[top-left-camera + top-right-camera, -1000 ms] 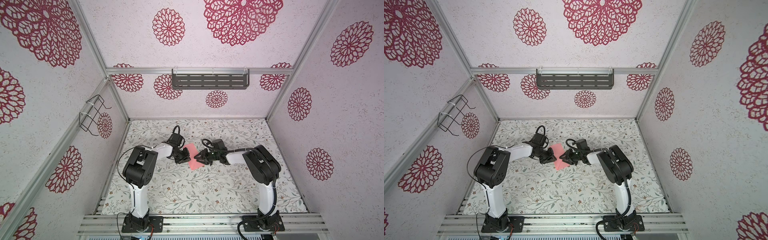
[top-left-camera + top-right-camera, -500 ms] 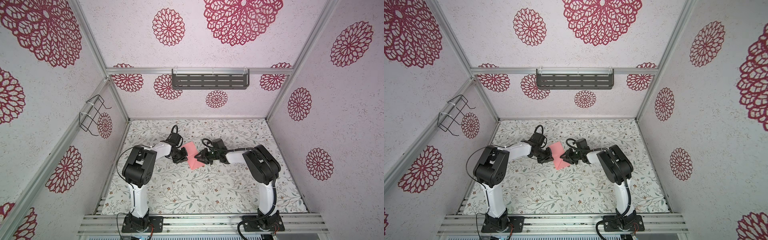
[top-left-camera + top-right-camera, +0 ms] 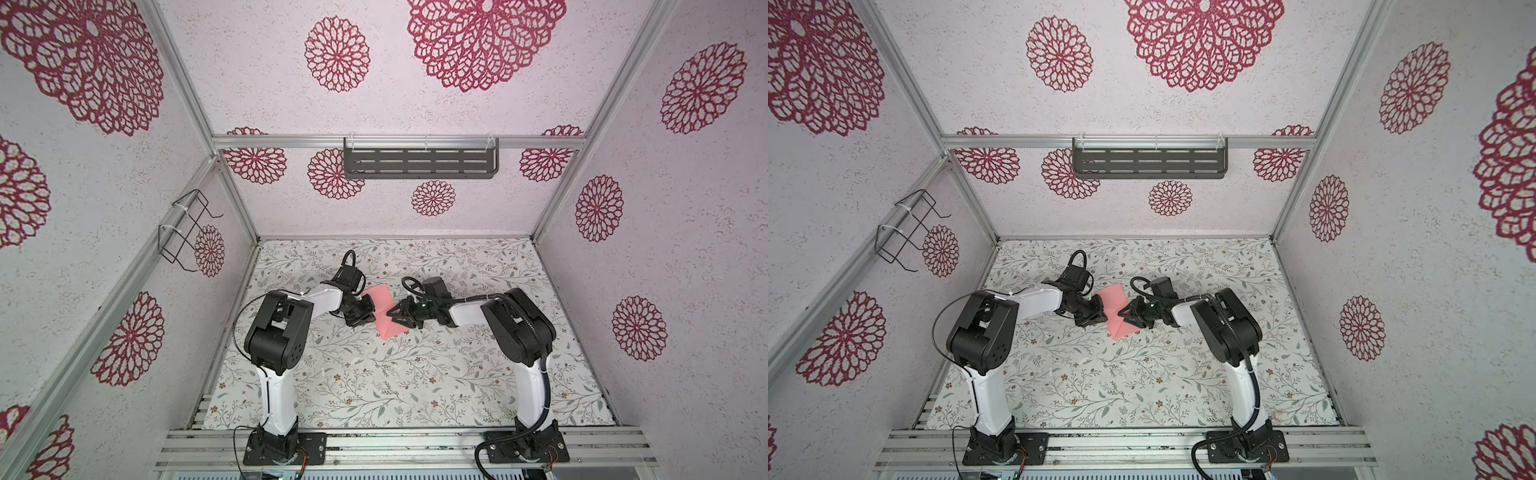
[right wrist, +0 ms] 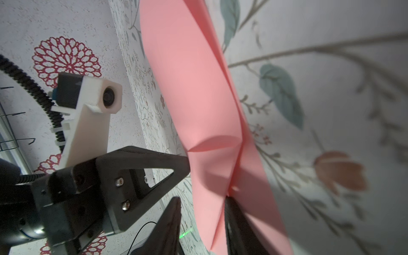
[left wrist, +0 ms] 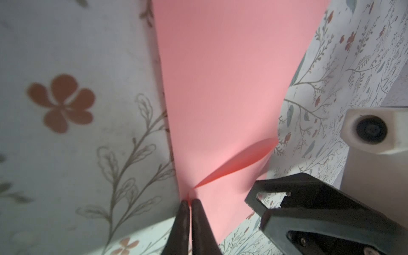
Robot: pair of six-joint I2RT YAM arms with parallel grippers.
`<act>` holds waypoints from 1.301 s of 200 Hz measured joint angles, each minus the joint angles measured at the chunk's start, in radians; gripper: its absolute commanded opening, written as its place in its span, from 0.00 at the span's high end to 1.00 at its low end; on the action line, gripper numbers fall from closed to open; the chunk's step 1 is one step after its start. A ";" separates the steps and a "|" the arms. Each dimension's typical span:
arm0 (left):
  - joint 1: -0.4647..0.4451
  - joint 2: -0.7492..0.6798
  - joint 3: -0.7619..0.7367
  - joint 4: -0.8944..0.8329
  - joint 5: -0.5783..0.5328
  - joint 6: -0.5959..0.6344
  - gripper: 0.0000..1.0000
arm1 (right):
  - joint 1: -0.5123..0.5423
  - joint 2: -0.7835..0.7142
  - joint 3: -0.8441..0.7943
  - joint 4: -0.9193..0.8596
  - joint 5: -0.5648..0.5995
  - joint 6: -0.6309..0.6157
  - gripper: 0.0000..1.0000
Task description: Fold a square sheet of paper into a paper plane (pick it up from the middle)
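Black fingertips of my left end effector (image 5: 190,204) are pressed together on one edge of the thin salmon-pink sheet of paper (image 5: 220,88), low in the middle of the left wrist view. A raised ridge runs from that pinch across the sheet toward the right of the frame.

My right end effector (image 4: 202,205) has its jaws apart with the sheet (image 4: 194,88) passing between them at the bottom of the right wrist view. The finger on the right of that frame seems to touch the paper. The finger (image 4: 173,216) on the left sits just beside it, with a sliver of tabletop showing between. The paper bulges and bears creases here, partly lifted off the surface.

In both top views the two end effectors face each other a little below the frame's centre, left (image 3: 371,316) (image 3: 1101,318) and right (image 3: 392,319) (image 3: 1122,318). The pink sheet (image 3: 382,299) (image 3: 1113,297) lies between them as a slanted, creased shape on the white tabletop printed with leaves and flowers (image 3: 374,374).

Farther out, a dark grey slotted metal shelf (image 3: 419,164) hangs on the back wall at upper centre. A black wire rack (image 3: 185,232) hangs on the wall at the left.
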 measured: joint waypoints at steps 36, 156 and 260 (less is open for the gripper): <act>0.000 0.000 0.000 0.000 -0.002 0.000 0.91 | 0.002 0.007 -0.019 0.098 -0.028 0.072 0.69; 0.010 -0.009 0.005 -0.010 0.010 0.002 0.81 | 0.015 0.048 -0.009 0.114 -0.029 0.007 0.94; 0.108 -0.434 -0.375 0.484 0.148 -0.215 0.14 | -0.016 -0.108 -0.051 0.383 0.022 0.042 1.00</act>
